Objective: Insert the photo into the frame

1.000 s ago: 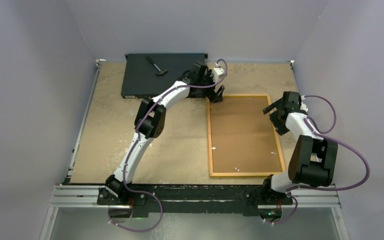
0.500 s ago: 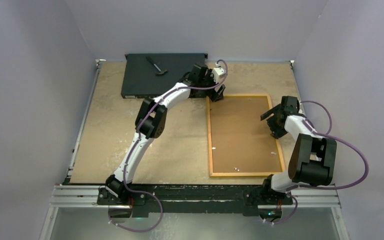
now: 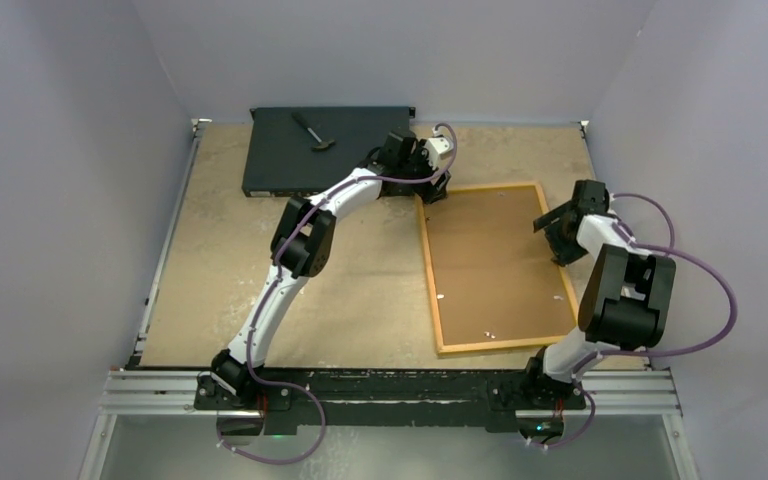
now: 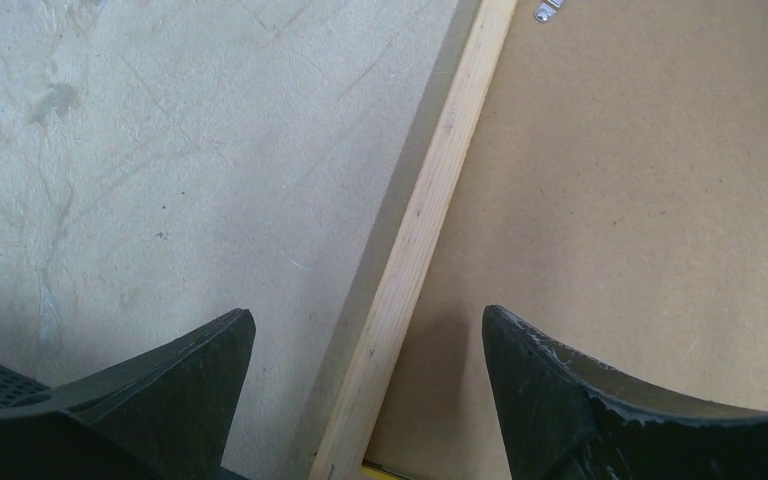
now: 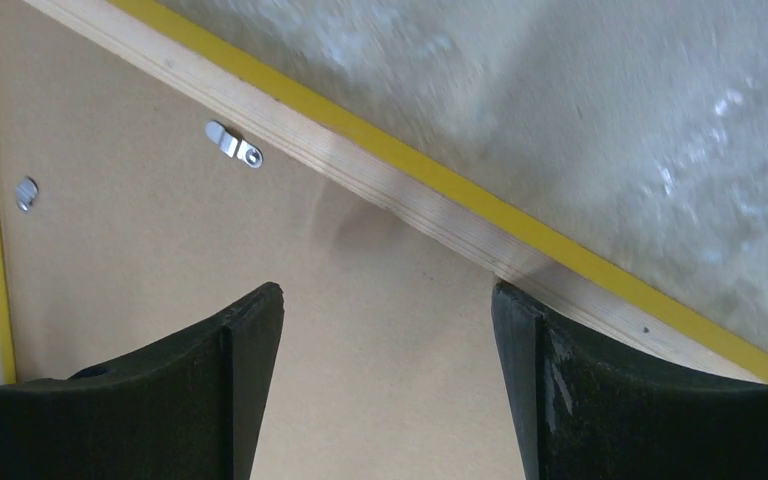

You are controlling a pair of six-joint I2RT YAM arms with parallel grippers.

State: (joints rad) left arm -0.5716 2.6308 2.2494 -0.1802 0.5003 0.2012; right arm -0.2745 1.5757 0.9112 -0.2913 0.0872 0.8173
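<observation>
The frame [image 3: 429, 270] lies face down on the table, slightly tilted, showing its pale wooden back rails and thin yellow edge. A brown backing board [image 3: 495, 265] fills it; the photo is hidden. My left gripper [image 3: 434, 190] is at the frame's far left corner. In the left wrist view it [image 4: 368, 330] stands open, straddling the wooden rail [image 4: 430, 200]. My right gripper [image 3: 560, 228] is at the frame's right side. It [image 5: 388, 300] is open over the backing board [image 5: 160, 260], its right finger against the rail [image 5: 380, 175].
A flat black box [image 3: 290, 160] with a small hammer-like tool [image 3: 312, 132] on it sits at the back left. Metal turn clips [image 5: 233, 144] sit along the frame's inner edge. Bare tabletop [image 3: 260, 280] lies left of the frame; grey walls enclose the table.
The frame has swung: its near end slid right, so it now lies tilted. The right gripper dropped onto the frame's right side and shifted with it. Both grippers narrowed a little.
</observation>
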